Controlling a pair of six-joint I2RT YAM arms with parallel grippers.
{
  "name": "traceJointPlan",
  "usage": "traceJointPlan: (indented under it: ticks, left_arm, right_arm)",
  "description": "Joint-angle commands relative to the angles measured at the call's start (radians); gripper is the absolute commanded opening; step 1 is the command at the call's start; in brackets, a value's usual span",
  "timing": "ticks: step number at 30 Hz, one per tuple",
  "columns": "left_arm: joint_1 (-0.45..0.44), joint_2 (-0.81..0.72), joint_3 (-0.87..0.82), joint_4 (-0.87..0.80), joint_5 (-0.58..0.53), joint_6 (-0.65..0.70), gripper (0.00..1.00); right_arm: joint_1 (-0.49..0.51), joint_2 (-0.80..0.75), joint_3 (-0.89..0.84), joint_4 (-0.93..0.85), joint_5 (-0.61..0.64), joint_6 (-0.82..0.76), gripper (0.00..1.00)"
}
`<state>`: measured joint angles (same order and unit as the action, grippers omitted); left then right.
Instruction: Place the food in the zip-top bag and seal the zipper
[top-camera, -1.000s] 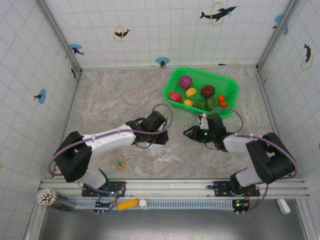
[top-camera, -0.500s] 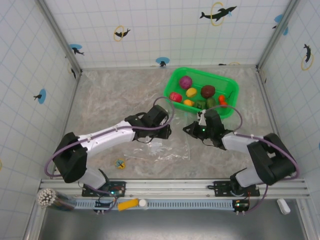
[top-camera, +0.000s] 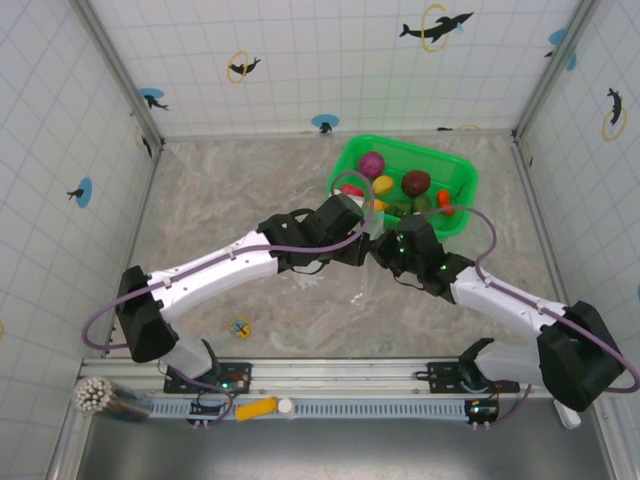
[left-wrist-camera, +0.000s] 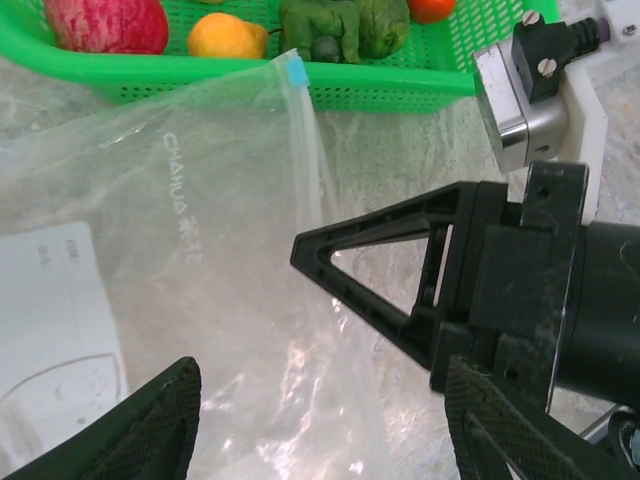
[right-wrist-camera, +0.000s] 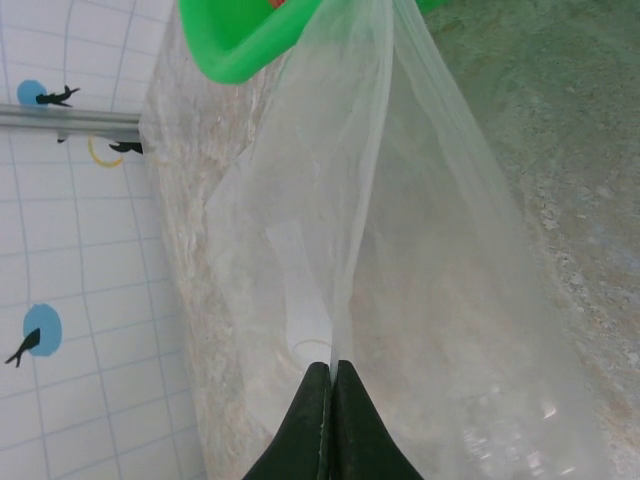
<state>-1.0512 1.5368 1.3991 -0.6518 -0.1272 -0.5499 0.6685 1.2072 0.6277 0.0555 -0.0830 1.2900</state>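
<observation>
Two wrist views differ: right gripper (right-wrist-camera: 330, 372) pinches the zip-top bag (right-wrist-camera: 420, 250); left gripper (left-wrist-camera: 320, 405) gapes.

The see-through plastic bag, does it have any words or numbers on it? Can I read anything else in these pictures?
"CHAHUA": pale letters printed on the clear plastic zip-top bag, with two faint signs after them that are too blurred to read.
White rectangular label on the bag: tiny grey print, too small to read.
Green plastic mesh basket: no writing to be seen on it.
</observation>
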Motion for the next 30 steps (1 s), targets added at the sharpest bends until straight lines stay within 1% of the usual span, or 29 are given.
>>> traceJointPlan:
  ticks: [1,4,6,8,9,12,21,26,28,30]
  left_arm:
    - [0.0,-0.062,-0.033,-0.044,-0.021,0.018,0.64]
    - [-0.001,-0.057,-0.043,-0.067,0.007,0.024,0.64]
    - [-0.008,-0.049,-0.058,-0.06,0.029,0.025,0.67]
    - [-0.014,-0.043,-0.077,-0.032,0.043,0.021,0.71]
    - [-0.016,-0.042,-0.091,-0.008,0.048,0.015,0.72]
    - [-0.024,-0.037,-0.137,0.076,0.054,-0.006,0.77]
    - [-0.051,0.019,-0.144,0.137,-0.067,-0.043,0.79]
    - [-0.057,0.052,-0.132,0.116,-0.165,-0.076,0.72]
    - [-0.063,0.06,-0.121,0.086,-0.211,-0.078,0.66]
    - [-0.065,0.052,-0.127,0.083,-0.231,-0.076,0.59]
  right_arm:
    - [0.006,-0.026,0.059,0.001,0.024,0.062,0.0]
    - [0.01,-0.036,0.061,0.011,0.03,0.074,0.0]
    - [0.012,-0.041,0.059,0.014,0.032,0.084,0.0]
    - [0.014,-0.047,0.056,0.014,0.032,0.1,0.0]
    - [0.016,-0.053,0.054,0.049,0.032,0.109,0.0]
    - [0.025,-0.064,0.053,0.065,0.036,0.126,0.0]
    - [0.057,-0.087,0.044,0.093,0.057,0.169,0.0]
    - [0.085,-0.084,0.05,0.096,0.081,0.175,0.0]
    - [0.092,-0.085,0.05,0.094,0.089,0.176,0.0]
    - [0.094,-0.088,0.049,0.091,0.095,0.175,0.0]
